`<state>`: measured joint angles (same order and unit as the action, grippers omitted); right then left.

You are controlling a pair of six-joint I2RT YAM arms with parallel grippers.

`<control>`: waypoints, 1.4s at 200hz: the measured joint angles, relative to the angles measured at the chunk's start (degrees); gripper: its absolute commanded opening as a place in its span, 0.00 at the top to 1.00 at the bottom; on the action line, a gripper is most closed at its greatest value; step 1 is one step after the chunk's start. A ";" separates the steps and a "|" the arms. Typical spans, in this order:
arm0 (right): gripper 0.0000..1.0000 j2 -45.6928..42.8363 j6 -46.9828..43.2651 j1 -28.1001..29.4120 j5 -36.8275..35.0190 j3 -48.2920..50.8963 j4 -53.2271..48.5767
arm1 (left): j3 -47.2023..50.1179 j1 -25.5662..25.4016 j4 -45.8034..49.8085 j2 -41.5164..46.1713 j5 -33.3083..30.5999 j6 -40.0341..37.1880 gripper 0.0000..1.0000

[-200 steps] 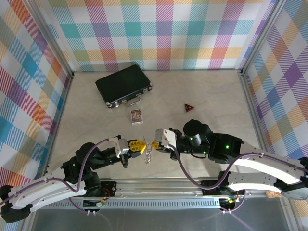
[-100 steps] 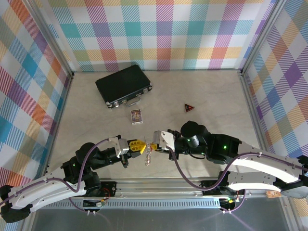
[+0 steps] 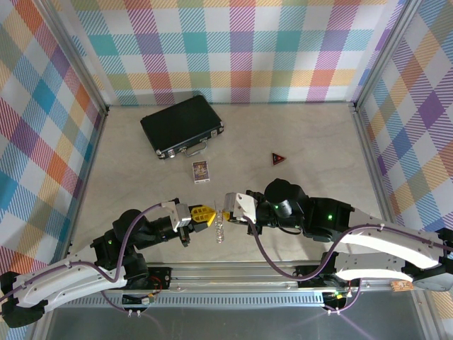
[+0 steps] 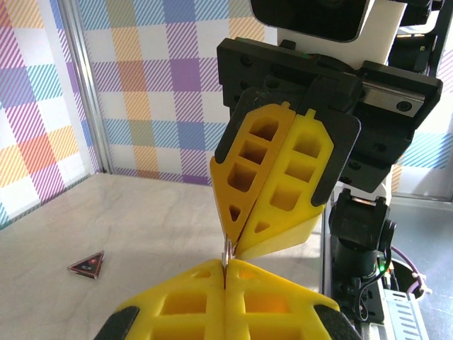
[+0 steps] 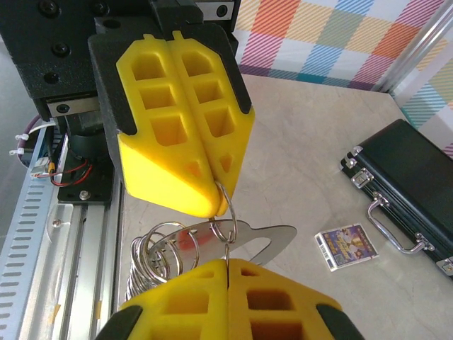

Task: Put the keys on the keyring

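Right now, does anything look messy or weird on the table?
Nothing is spilled or broken. The black case sits slanted at the back, and the keyring dangles in the air, pinched between the left gripper and right gripper.

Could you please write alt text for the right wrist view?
The left claw above and the right claw below, both yellow and shut, pinch a keyring between their tips. A black case and a card lie nearby.

Top camera looks down from behind; wrist cameras closely face each other, perhaps sharing keyring (image 5: 164, 244).
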<state>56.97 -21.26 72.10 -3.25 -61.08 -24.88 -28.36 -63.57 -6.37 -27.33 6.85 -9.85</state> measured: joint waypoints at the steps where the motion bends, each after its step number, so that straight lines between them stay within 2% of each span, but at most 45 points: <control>1: 1.00 -0.02 -0.07 0.00 0.00 0.00 0.02 | 0.00 0.00 0.02 0.00 0.00 0.00 1.00; 280: 1.00 -0.28 0.92 0.04 1.33 1.09 2.95 | 0.00 0.00 -0.94 -0.31 -0.11 -0.02 1.00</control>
<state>56.69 -20.34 72.14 -1.91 -59.99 -21.93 -28.36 -63.57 -7.31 -27.64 6.74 -9.87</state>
